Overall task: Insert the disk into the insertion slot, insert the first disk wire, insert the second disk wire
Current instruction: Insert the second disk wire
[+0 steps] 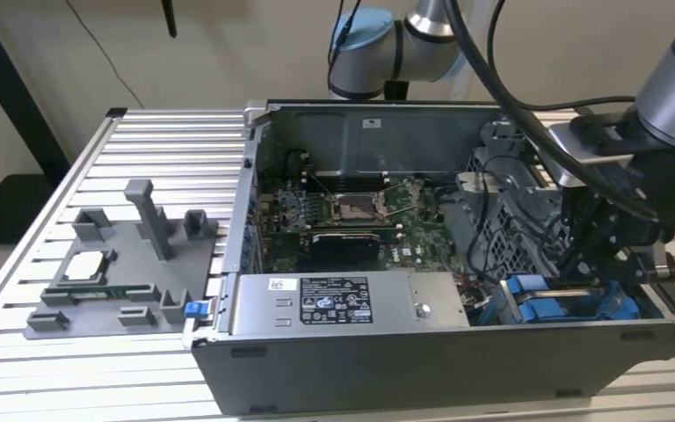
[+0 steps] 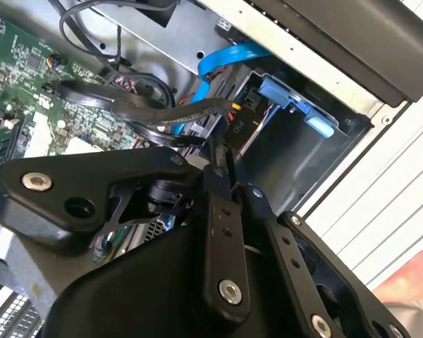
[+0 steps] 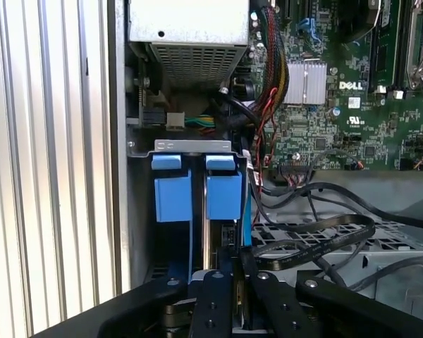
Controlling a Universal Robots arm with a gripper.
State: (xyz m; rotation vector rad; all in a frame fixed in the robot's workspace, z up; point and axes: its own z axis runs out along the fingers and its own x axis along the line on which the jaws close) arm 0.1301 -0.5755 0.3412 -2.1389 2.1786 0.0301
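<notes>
The disk (image 3: 224, 198) is sitting upright in the insertion slot (image 3: 190, 148), its blue carrier tabs lining up beside a second blue carrier in the bay at the case's corner, just past the grey power supply box (image 1: 350, 303). I am holding my gripper (image 3: 234, 271) low over that bay with the fingers drawn nearly together around a black wire (image 2: 187, 116), apparently pinching its connector end against the disk's edge, though I cannot tell how firm the grip is. I am judging the risk to be misalignment: the plug could be meeting the socket skewed and bending. The looping black cables (image 3: 317, 239) are crowding my fingers and could be snagging, and the thin blue data cable (image 2: 229, 56) nearby could be getting dragged.
</notes>
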